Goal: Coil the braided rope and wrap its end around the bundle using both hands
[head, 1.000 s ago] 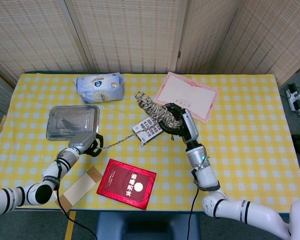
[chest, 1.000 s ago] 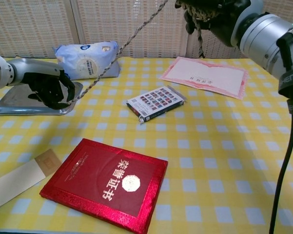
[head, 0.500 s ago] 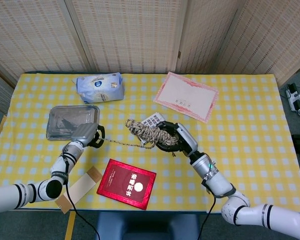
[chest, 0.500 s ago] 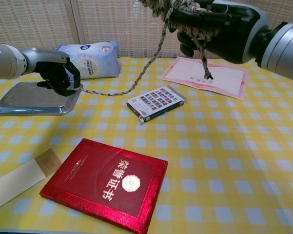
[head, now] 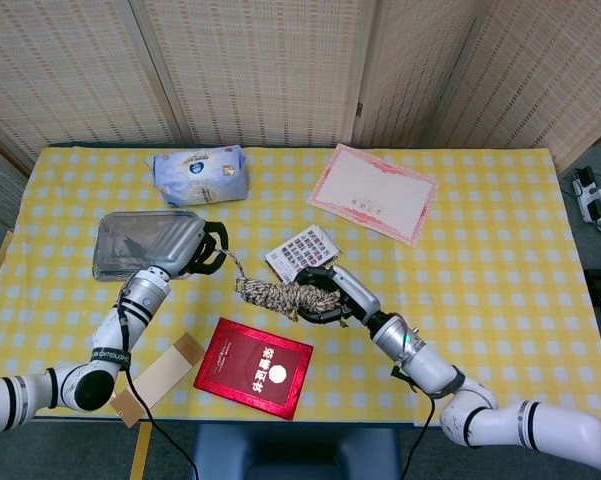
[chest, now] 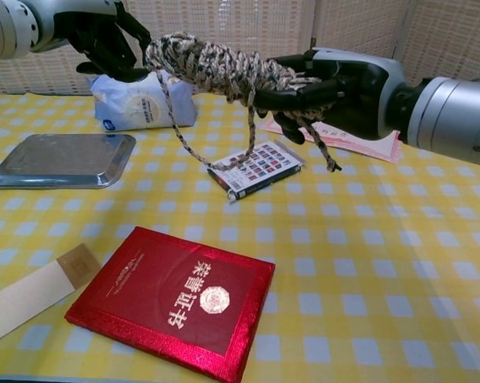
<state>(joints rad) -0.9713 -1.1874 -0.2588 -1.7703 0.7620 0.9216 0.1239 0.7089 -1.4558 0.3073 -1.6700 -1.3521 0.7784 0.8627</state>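
rope (chest: 216, 68): coiled bundle gripped in right hand (chest: 323, 88), held above the table. left hand (chest: 112, 40) pinches the loose end at the bundle's left; wrapping appears under way, unfinished.

The card box (chest: 255, 169) lies in the middle of the checked table (head: 500, 260), behind the rope bundle (chest: 216, 67) that the right hand holds up in the air. A loose loop of rope hangs in the air in front of the box, so the way under the bundle is partly closed. Left of the box stands the metal tray (chest: 62, 159), in front of it the red booklet (chest: 176, 297). Right of the box the cloth is bare up to the table edge.
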